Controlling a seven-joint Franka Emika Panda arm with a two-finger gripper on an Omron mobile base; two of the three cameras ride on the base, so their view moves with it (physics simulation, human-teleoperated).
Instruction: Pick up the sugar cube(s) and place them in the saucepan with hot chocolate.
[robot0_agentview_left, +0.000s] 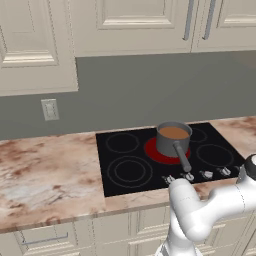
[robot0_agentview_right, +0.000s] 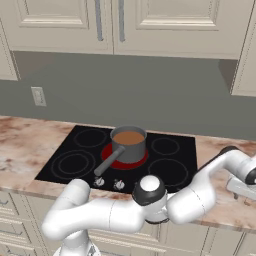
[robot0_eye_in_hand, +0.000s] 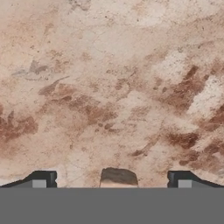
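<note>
The grey saucepan (robot0_agentview_left: 170, 145) (robot0_agentview_right: 131, 150) stands on the glowing red burner in the middle of the black cooktop, its long handle pointing toward me. Light-brown hot chocolate (robot0_agentview_left: 174, 133) (robot0_agentview_right: 129, 137) fills it to the rim. My arm reaches far right over the marble counter (robot0_eye_in_hand: 109, 87), to the right of the cooktop. In the hand view my gripper (robot0_eye_in_hand: 111, 179) points down at the marble, open, its fingertips (robot0_eye_in_hand: 43, 178) wide apart. A small brownish block (robot0_eye_in_hand: 118, 176), seemingly a sugar cube, sits between them, touched by neither fingertip.
The black cooktop (robot0_agentview_left: 125, 170) (robot0_agentview_right: 70, 165) has several burner rings and a row of knobs (robot0_agentview_left: 200, 175) along its front edge. A wall outlet (robot0_agentview_left: 49, 109) (robot0_agentview_right: 38, 96) sits on the grey backsplash. Cream cabinets hang above the counter.
</note>
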